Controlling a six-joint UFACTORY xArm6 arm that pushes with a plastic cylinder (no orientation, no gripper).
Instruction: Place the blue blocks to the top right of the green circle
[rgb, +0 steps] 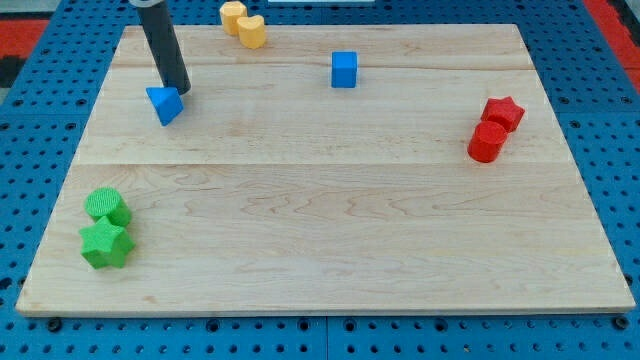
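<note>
Now my tip (183, 90) touching blue triangle (165, 104) at upper left; blue cube (344, 69) well apart; green circle (107, 206) lower left.

Wooden board (330, 240) carries: blue triangle (165, 104), blue cube (344, 69), two yellow blocks (243, 24), red star (504, 112), red cylinder (487, 142), green cylinder (107, 206), green star (106, 244)
</note>
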